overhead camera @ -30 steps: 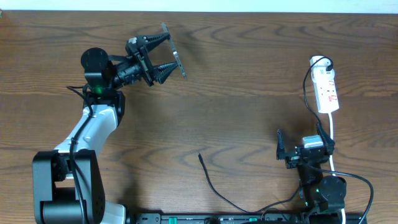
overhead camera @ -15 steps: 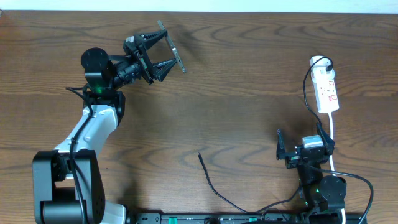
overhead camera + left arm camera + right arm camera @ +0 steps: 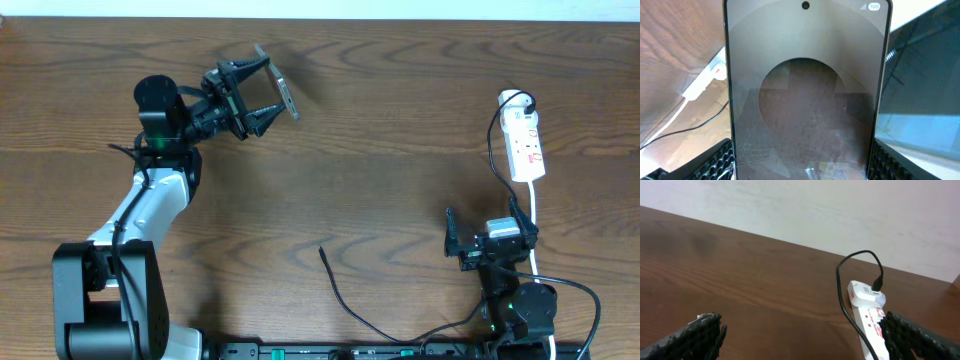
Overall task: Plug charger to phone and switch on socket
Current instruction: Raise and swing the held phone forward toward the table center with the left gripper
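Observation:
My left gripper [image 3: 262, 87] is shut on the phone [image 3: 277, 83] and holds it on edge above the table at the back left. In the left wrist view the phone [image 3: 805, 95] fills the frame between my fingers, its glossy screen facing the camera. The charger [image 3: 345, 300], a thin black cable, lies on the table at the front middle with its plug tip [image 3: 323, 251] free. The socket [image 3: 524, 145], a white strip with red marks, lies at the right; it also shows in the right wrist view [image 3: 869, 317]. My right gripper [image 3: 485, 240] is open and empty, just in front of the socket.
The socket's white cord [image 3: 536, 225] runs toward the front beside my right arm. A black cable [image 3: 850, 290] loops from a plug at the socket's far end. A pale wall [image 3: 840, 210] stands behind the table's back edge.
My left gripper with the phone has shifted slightly and tilted a little. The right arm, charger and socket have not moved.

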{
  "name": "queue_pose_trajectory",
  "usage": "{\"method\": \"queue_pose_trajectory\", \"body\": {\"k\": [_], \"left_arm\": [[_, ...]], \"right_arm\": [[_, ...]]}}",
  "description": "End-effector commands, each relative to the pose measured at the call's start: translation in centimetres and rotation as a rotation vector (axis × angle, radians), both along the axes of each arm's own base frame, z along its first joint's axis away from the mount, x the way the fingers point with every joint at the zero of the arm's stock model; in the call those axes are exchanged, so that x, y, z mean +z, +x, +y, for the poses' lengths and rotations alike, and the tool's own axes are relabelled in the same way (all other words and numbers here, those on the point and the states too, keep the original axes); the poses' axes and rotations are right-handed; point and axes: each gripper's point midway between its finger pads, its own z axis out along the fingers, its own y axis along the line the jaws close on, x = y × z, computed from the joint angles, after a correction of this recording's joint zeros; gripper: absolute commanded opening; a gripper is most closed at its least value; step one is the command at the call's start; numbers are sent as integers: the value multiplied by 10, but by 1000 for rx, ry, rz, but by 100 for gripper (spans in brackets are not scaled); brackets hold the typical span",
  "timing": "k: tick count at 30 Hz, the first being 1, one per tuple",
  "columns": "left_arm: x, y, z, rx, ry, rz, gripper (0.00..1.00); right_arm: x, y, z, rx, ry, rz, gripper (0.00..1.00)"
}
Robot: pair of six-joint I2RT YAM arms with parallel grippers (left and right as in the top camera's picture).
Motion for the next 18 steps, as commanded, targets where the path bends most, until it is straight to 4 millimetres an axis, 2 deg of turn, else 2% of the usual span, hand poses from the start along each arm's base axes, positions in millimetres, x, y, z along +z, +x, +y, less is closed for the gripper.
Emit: {"method": "queue_pose_trajectory", "body": {"k": [1, 18], "left_arm": [[18, 2, 2, 5, -19, -13, 7], [18, 0, 1, -3, -20, -12, 7]], "right_arm": [[0, 0, 0, 1, 8, 0, 99], [0, 0, 0, 1, 8, 0, 99]]}}
